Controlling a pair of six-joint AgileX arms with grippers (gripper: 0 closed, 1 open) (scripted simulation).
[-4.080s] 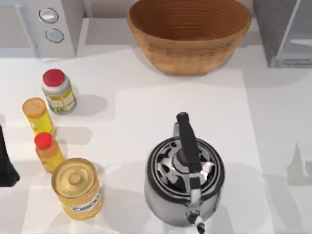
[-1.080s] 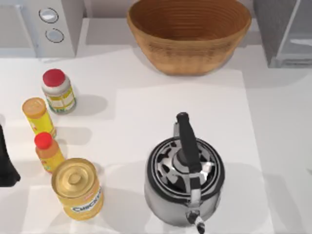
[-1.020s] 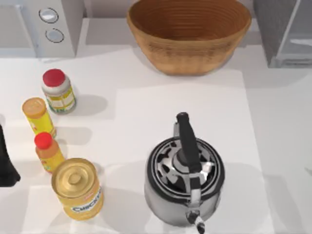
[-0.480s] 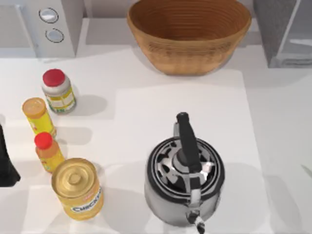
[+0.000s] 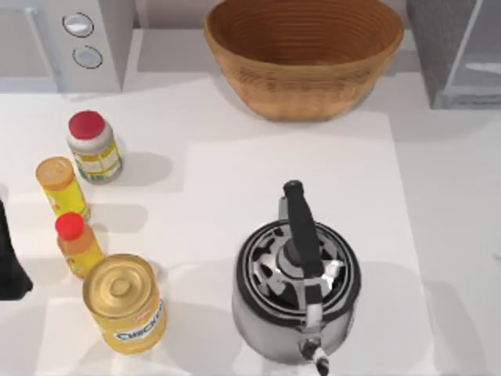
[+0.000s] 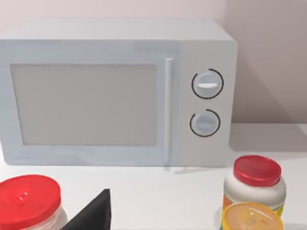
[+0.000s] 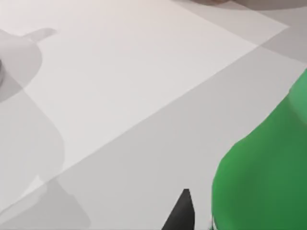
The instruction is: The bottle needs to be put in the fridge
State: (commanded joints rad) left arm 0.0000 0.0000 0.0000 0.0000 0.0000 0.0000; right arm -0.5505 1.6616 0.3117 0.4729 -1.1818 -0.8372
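Observation:
A large green bottle (image 7: 264,177) looms close in the right wrist view, just above the white table. One black fingertip (image 7: 180,213) of my right gripper shows beside it; whether the fingers hold the bottle cannot be made out. The fridge (image 5: 458,51), dark grey with a pale glassy front, stands at the table's far right corner. My left arm (image 5: 9,262) rests at the left edge, and one of its black fingertips (image 6: 93,215) shows in the left wrist view.
A white microwave (image 5: 63,43) with two knobs stands far left and a wicker basket (image 5: 304,55) at the back middle. A steel kettle (image 5: 297,282) sits near the front. A red-capped jar (image 5: 92,147), a yellow-capped bottle (image 5: 61,186), a small orange bottle (image 5: 77,243) and a yellow tin (image 5: 124,304) line the left side.
The arm shadow near the table's right edge has slid out toward the right. The left arm and the things on the table have not moved.

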